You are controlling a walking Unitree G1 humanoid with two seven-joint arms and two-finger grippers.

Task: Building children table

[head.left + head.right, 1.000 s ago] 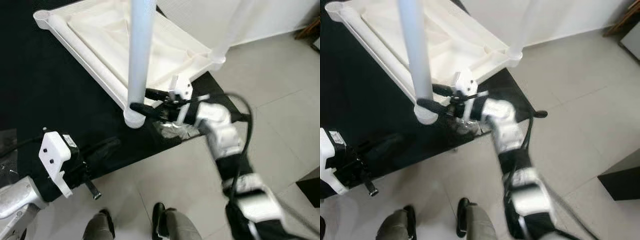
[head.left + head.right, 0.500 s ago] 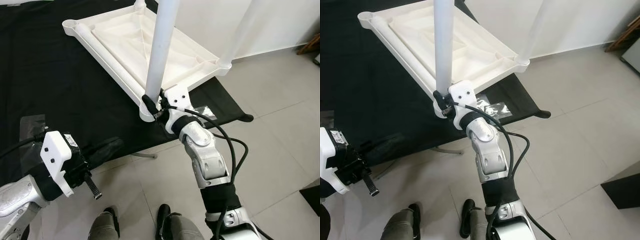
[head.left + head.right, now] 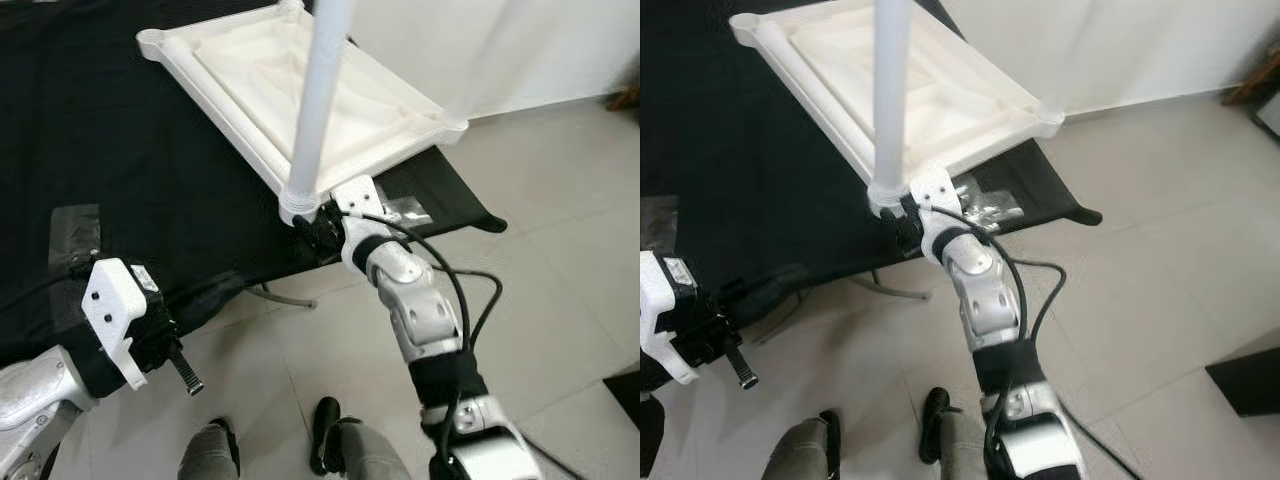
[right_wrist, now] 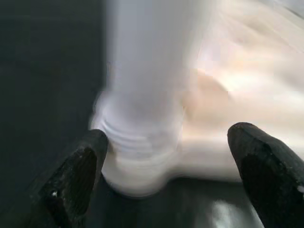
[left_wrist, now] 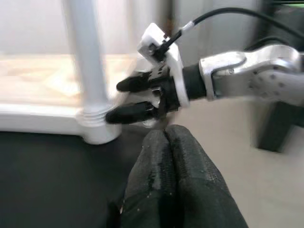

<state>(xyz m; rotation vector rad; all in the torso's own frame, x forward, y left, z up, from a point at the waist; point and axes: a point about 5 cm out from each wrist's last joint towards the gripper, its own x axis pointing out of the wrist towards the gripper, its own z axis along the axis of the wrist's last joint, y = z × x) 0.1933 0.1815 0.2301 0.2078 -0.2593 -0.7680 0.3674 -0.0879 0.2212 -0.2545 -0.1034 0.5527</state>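
Black mat [image 3: 120,150] over pale tiled floor [image 3: 560,270]; white tabletop [image 3: 300,95] lies upside down on mat, white leg [image 3: 318,110] standing upright in its near corner socket. Right arm extended forward to that corner; right gripper [image 3: 902,222] just beside leg base, fingers [image 4: 78,175] spread wide, either side of socket, no contact evident. Left arm bent, held low, well apart from leg; left gripper [image 5: 166,156] fingers pressed together, holding nothing. Clear plastic bag [image 3: 985,207] on mat beside corner.

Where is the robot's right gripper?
The right gripper is at the near corner of the upside-down white tabletop, fingers open beside the base of the white leg, above the black cloth.
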